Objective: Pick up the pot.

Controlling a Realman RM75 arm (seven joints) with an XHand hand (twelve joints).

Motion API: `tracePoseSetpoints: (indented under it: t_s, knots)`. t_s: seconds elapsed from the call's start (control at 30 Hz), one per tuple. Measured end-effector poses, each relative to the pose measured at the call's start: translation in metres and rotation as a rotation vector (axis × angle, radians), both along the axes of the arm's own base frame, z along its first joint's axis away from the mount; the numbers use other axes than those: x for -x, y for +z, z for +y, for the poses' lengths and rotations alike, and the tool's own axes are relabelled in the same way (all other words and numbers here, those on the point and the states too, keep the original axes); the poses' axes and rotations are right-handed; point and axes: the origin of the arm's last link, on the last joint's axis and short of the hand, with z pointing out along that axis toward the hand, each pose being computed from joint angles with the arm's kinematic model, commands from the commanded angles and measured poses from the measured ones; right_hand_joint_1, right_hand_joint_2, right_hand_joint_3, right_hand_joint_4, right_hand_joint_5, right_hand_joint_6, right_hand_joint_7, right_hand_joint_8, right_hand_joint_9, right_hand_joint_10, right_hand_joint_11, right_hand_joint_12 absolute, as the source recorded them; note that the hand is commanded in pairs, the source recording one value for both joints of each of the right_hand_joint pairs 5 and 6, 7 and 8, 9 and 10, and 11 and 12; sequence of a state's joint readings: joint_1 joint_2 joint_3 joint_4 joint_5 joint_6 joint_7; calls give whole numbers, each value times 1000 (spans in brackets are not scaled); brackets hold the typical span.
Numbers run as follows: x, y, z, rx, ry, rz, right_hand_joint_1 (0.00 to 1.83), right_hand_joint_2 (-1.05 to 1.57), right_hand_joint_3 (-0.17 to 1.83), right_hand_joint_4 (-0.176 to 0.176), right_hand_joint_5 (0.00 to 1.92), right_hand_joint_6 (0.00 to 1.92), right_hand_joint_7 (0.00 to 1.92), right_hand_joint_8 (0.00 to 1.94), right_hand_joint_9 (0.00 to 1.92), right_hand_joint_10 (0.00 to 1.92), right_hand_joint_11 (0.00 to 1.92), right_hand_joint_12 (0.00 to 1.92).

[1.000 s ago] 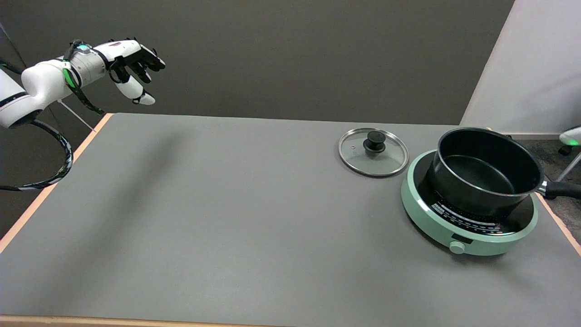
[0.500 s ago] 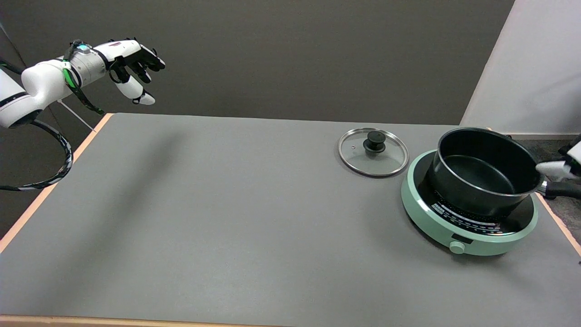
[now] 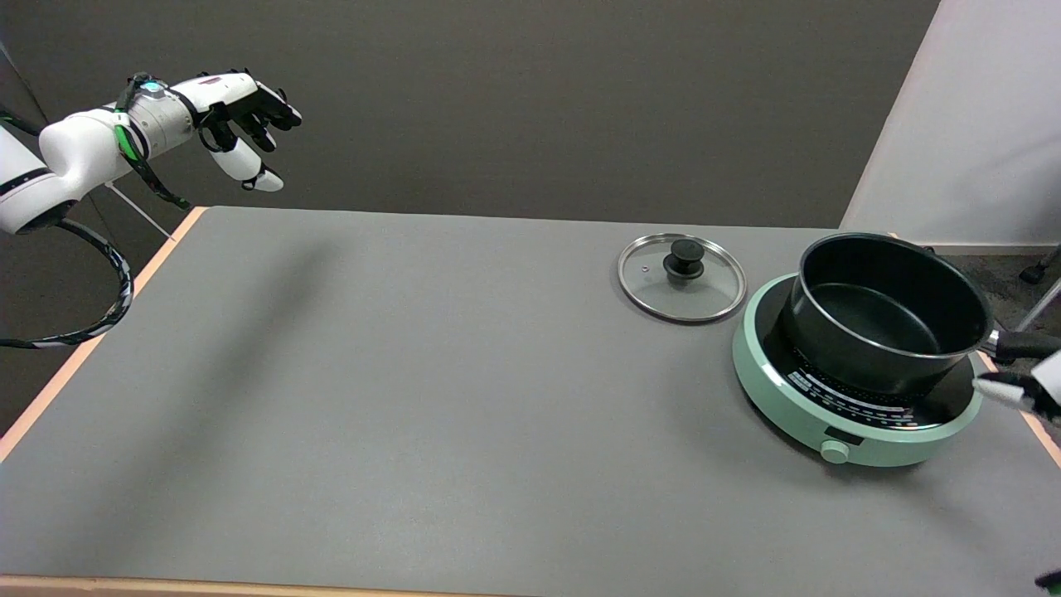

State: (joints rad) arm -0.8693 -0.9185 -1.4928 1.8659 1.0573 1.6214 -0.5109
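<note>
Right hand (image 3: 1028, 390) just peeking in at the frame's right edge, only a sliver showing. One white-tipped finger (image 3: 995, 386) stretched out level, pointing inward toward the cooker (image 3: 854, 431). Spread, curled or pinching? Cannot tell, rest of the hand cut off by the edge. Nothing visibly gripped.

Pot (image 3: 891, 315) sitting up and inward from that fingertip, resting on the cooker, open and empty, black inside. Handle (image 3: 1028, 344) running out from the pot's wall toward the frame edge, long axis roughly level, lying just above the finger. Close, but apart: a thin gap between fingertip and handle. Cooker rim just beside the fingertip, below and inward.

Lid (image 3: 681, 278) flat on the table (image 3: 414, 398), well beyond the pot from the fingers, no factor here.

Left hand (image 3: 244, 112) hanging in the air far across the table, nowhere near. Right hand clearly the closer one.

Judging from this: still the approach, grasp not yet made. Handle the obvious target, a short rise needed to wrap it across its length.
</note>
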Motion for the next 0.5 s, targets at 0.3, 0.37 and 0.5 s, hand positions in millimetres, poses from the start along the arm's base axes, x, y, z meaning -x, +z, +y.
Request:
tracePoseSetpoints:
  t_s: [0.3,0.37,0.5]
  knots:
    - [15,-7,22,56,-25,-59,1412,-1047,1103,-65,46,46,46,46,46,46,46,46]
    - [18,-6,25,69,-34,-76,1409,-1047,1105,-68,46,46,46,46,46,46,46,46]
    - [24,-3,28,94,-61,-114,1405,-1047,1088,-75,46,46,46,46,46,46,46,46]
